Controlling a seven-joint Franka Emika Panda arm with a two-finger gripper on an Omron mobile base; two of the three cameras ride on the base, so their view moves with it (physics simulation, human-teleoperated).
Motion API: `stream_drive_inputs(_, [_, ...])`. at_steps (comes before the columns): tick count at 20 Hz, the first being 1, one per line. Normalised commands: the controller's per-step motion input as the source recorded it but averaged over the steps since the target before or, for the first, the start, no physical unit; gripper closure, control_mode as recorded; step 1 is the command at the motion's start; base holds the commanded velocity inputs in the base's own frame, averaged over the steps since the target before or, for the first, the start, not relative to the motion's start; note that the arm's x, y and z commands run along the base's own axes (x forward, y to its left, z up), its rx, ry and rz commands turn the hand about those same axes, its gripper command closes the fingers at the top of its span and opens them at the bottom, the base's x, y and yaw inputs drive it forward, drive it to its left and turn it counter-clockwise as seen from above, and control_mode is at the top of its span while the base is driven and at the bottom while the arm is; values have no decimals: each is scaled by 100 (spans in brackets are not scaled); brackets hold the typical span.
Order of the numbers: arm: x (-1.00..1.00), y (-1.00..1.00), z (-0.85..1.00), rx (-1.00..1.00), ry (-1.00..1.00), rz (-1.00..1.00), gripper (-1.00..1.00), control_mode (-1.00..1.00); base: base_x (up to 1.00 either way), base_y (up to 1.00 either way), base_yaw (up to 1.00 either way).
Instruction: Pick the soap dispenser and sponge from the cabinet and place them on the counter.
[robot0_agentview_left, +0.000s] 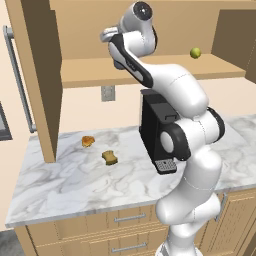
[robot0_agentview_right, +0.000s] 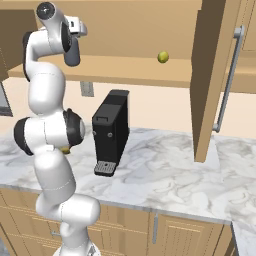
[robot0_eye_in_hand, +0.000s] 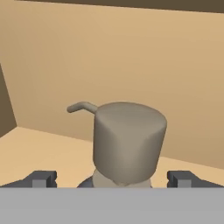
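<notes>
The soap dispenser (robot0_eye_in_hand: 129, 142), slate-grey with a thin pump nozzle pointing left, stands close in front of the hand on the cabinet's shelf (robot0_agentview_left: 90, 72). My gripper (robot0_eye_in_hand: 113, 179) is open. Its two fingertips (robot0_eye_in_hand: 41, 178) stand on either side of the bottle's top, apart from it. In the right base view the bottle (robot0_agentview_right: 71, 54) shows as a dark shape just under the raised hand. The sponge (robot0_agentview_left: 109, 157), a mustard block with pinched sides, lies on the marble counter (robot0_agentview_left: 75, 185), left of the arm.
A black coffee machine (robot0_agentview_left: 152, 125) stands on the counter behind the arm. An orange-brown lump (robot0_agentview_left: 88, 141) lies near the sponge. A small green ball (robot0_agentview_left: 195, 52) sits on the shelf to the right. Open cabinet doors (robot0_agentview_right: 212, 75) hang down toward the counter at both sides.
</notes>
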Motion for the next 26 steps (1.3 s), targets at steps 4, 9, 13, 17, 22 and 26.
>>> stream_drive_inputs(4, [9, 7, 0, 0, 0, 0, -100, -100, 0, 0, 0])
stream_drive_inputs(9, [5, 5, 0, 0, 0, 0, 100, -100, 0, 0, 0])
stream_drive_inputs(13, [0, 0, 0, 0, 0, 0, 100, -100, 0, 0, 0])
stream_drive_inputs(17, [0, 0, 0, 0, 0, 0, 100, -100, 0, 0, 0])
stream_drive_inputs(22, [-6, 0, 0, 0, -2, 0, 100, -100, 0, 0, 0])
stream_drive_inputs(26, [-32, 0, 10, 0, -6, 0, 100, -100, 0, 0, 0])
